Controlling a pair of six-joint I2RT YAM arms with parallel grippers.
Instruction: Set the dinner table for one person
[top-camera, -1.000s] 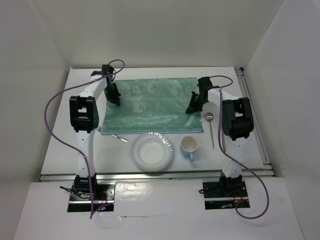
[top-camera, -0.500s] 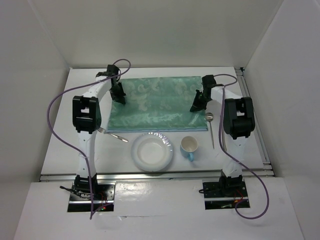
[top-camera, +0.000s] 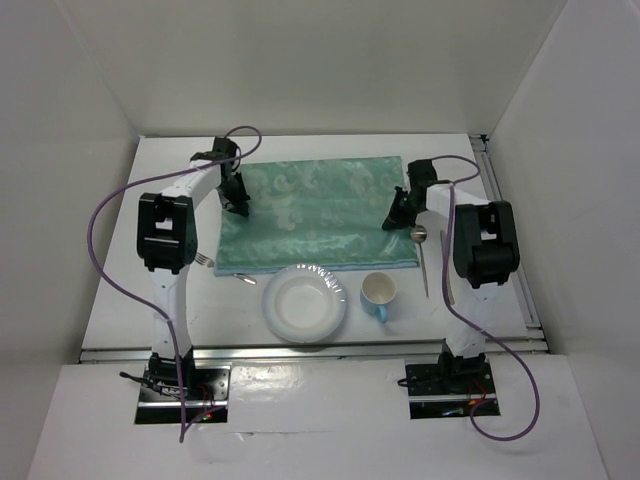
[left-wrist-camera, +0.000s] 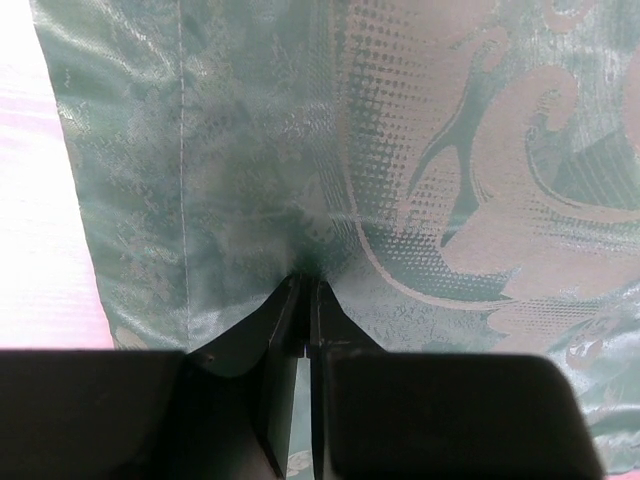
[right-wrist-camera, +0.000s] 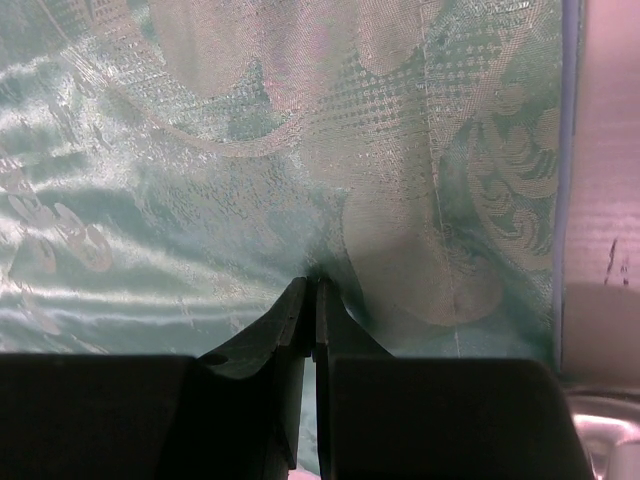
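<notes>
Dinner table (top-camera: 125, 300), the big plain white rectangular top w/ a metal rail down its right edge, is barely set, by my reckoning.

L pincer (left-wrist-camera: 305, 285) is pressed together on a pucker of the green-teal patterned cloth mat (top-camera: 310, 215), close to the mat's left hem. R pincer (right-wrist-camera: 308, 285) is nipped tight on a fold by the right hem. So both arms have the mat by its sides, and it spreads over the middle of the table, toward the far edge. It lies fairly flat but a bit skewed, w/ the near hem running at a slant.

Nothing sits on the mat yet:
- White round paper plate (top-camera: 304, 303), by the table's near edge, far rim about touching the mat's near hem.
- Light blue mug (top-camera: 378, 293), upright, just right of the plate.
- Metal spoon (top-camera: 422, 250), further toward the right edge.
- Metal fork (top-camera: 205, 261), at the mat's near-left corner, seemingly partly under the cloth.

Left to do, I'd say: square the mat & let go, then bring over the plate, mug & cutlery.
</notes>
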